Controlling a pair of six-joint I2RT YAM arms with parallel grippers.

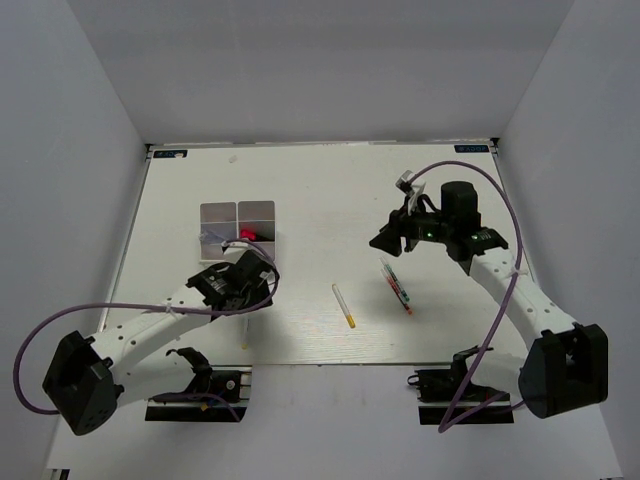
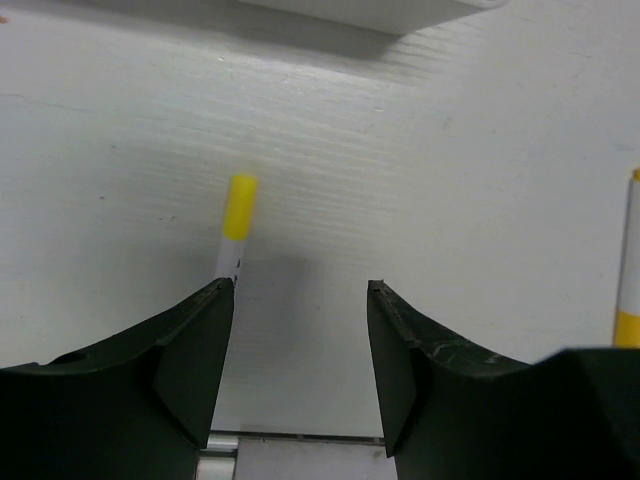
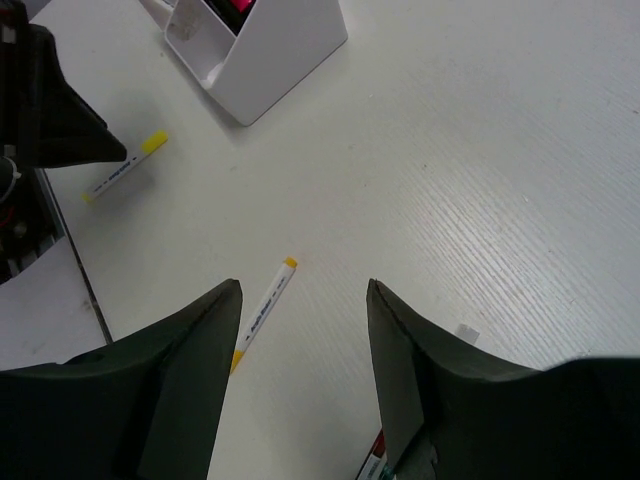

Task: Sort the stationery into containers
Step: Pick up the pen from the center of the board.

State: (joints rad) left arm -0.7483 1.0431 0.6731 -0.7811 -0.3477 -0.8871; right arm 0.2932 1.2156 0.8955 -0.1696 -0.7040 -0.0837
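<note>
A white pen with yellow ends [image 1: 344, 305] lies flat on the desk [image 1: 330, 190] near the middle, slanted, well apart from everything else. In the right wrist view it lies just beyond the tip of that tool's left finger. Right of it, two thin pens, one red and one green, lie side by side, just nearer than the right tool [image 1: 398, 243]. Another white pen with a yellow cap [image 2: 237, 205] lies on the desk under the left tool [image 2: 300, 285], its cap sticking out just past one finger [image 2: 195, 350]. It is not between the fingers.

The two adjoining white containers [image 1: 220, 214] stand at the far left of the desk, just beyond the left tool. A pink-ended item [image 1: 247, 233] stands in the right one, at its near edge.

The left tool is released: its dark fingers stand apart over bare desk, gripping nothing. The right tool is likewise released, hanging above the desk to the right, with nothing between its fingers. The clear end of one of the two side-by-side pens shows just ahead of the right tool's right finger.
</note>
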